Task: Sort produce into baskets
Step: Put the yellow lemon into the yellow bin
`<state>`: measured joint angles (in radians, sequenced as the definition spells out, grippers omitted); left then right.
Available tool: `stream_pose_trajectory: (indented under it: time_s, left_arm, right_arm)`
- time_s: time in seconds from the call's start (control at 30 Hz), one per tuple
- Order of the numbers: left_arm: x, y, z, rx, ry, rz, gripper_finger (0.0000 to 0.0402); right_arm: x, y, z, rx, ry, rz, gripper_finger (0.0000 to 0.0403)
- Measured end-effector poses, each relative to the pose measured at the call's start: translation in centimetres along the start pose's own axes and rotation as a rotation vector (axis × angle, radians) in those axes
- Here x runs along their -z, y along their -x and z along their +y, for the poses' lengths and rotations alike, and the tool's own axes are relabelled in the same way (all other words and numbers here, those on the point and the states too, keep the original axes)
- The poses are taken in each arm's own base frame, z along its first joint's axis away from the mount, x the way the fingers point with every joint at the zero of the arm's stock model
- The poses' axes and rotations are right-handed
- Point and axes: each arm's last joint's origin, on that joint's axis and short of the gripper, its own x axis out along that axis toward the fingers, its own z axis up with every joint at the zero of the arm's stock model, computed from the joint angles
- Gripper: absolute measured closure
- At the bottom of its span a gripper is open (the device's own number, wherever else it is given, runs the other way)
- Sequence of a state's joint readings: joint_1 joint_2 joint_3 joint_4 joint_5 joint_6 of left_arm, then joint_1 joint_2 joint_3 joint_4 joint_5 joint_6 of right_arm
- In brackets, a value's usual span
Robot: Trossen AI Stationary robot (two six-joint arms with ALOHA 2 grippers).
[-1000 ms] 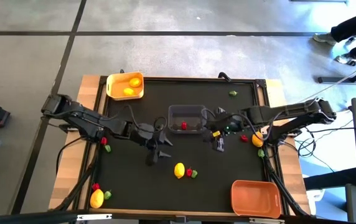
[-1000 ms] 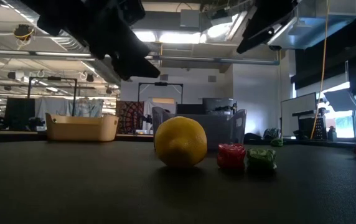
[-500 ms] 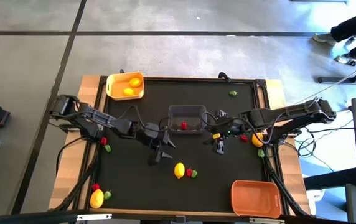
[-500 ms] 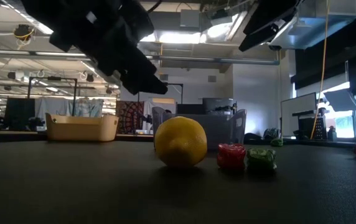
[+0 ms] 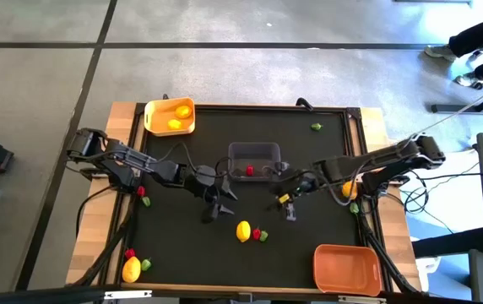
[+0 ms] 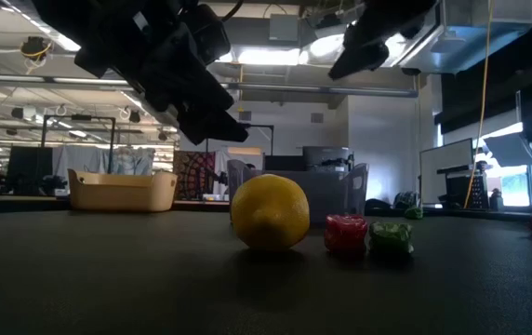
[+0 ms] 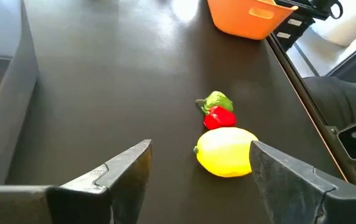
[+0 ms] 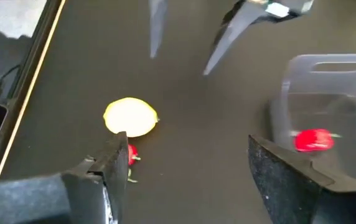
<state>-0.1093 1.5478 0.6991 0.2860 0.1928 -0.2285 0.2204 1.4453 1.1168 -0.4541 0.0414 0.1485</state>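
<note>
Both grippers over mid table (image 5: 182, 253), nothing held in either. Left gripper (image 5: 216, 209) w/ fingers spread wide, empty, up off the surface just left of the lemon (image 5: 243, 230). In the left wrist view the lemon sits ahead between its fingers, red piece (image 7: 220, 117) touching it, green piece (image 7: 217, 101) right behind. Right gripper (image 5: 285, 206) also wide open, empty, in front of the clear basket (image 5: 253, 153), which has one red piece (image 5: 249, 171) inside. Yellow basket (image 5: 169, 116) at far left corner w/ two yellow-orange fruits in it. Orange basket (image 5: 346, 268) at near right corner. Loose produce: green piece (image 5: 316, 127) near far right edge; yellow fruit (image 5: 131, 270) w/ red + green bits at near left; red + green bits at left edge under left arm; orange fruit (image 5: 349, 189) under right arm.
</note>
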Motion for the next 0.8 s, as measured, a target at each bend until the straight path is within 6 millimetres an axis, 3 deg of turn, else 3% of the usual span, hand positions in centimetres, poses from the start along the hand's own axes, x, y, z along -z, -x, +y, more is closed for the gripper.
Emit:
stream_pose_trajectory:
  time_s: [0.27,0.6,0.8]
  left_arm:
    - [0.5,-0.3,-1.5,0.022,-0.030,0.017,0.0139]
    - [0.5,-0.6,-3.6,-0.034,-0.031,-0.057,0.0139]
    - [0.9,-2.1,-5.5,-0.049,-0.040,-0.086,0.0139]
  right_arm:
    - [0.8,-3.1,1.8,-0.038,0.015,0.053,0.0139]
    - [1.9,-2.4,6.0,-0.090,-0.069,0.078,0.0139]
    - [2.8,-1.7,8.8,-0.065,-0.104,0.061,0.0139]
